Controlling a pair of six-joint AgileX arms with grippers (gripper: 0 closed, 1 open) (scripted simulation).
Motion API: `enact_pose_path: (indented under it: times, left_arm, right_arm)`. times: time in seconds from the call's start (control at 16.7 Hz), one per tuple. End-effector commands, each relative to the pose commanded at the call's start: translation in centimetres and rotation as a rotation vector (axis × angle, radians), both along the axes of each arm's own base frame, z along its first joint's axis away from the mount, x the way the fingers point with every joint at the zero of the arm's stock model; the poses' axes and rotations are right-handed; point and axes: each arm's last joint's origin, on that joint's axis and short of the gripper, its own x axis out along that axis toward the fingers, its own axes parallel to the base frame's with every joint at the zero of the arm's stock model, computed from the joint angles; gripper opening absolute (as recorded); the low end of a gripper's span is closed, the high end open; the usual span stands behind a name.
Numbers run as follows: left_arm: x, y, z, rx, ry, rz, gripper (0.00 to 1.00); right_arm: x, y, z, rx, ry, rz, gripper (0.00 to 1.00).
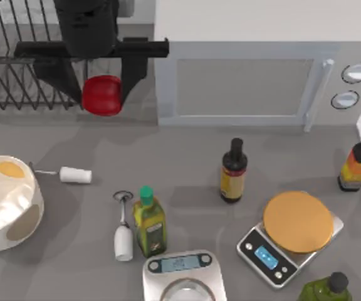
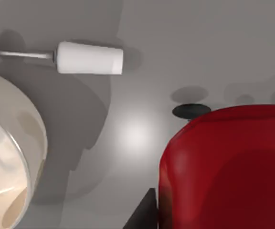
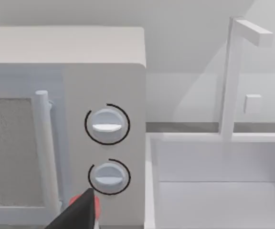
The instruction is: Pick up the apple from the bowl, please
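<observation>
The red apple (image 1: 102,97) hangs high above the table's back left, in front of the dish rack, with my left gripper (image 1: 103,88) shut on it between its dark fingers. Close up in the left wrist view, the apple (image 2: 228,167) is lifted well above the grey tabletop, with one dark finger (image 2: 142,214) beside it. The cream bowl (image 1: 5,200) with tan and orange spots sits at the left edge with nothing in it; its rim (image 2: 13,143) lies below and to the side of the apple. One dark tip of my right gripper (image 3: 75,214) faces the microwave's knobs.
A black dish rack (image 1: 17,63) and a white microwave (image 1: 256,75) line the back. Two white-handled metal utensils lie on their sides. Bottles (image 1: 149,222) (image 1: 233,172) (image 1: 359,163) and two scales (image 1: 296,222) (image 1: 183,276) crowd the front. A sink (image 3: 223,191) lies to the right.
</observation>
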Motion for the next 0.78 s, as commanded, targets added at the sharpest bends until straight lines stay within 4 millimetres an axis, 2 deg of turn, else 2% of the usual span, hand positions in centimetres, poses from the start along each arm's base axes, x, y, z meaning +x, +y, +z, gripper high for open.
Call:
enact_pose_path:
  times: [0.12,0.24,0.6,0.78]
  left_arm:
    - [0.0,-3.5,-1.8,0.003,0.003,0.001,0.00]
    - [-0.1,-5.0,-2.7,0.004,0.004,0.001,0.00]
    - [0.0,-5.0,-3.0,0.005,0.007,0.002,0.00]
    - [0.2,-5.1,-4.5,0.003,0.004,0.002,0.00]
  right_arm:
    - [0.0,0.0,0.0,0.000,0.000,0.000,1.00]
    - [0.0,0.0,0.0,0.000,0.000,0.000,1.00]
    - [0.0,0.0,0.0,0.000,0.000,0.000,1.00]
    - [0.0,0.0,0.0,0.000,0.000,0.000,1.00]
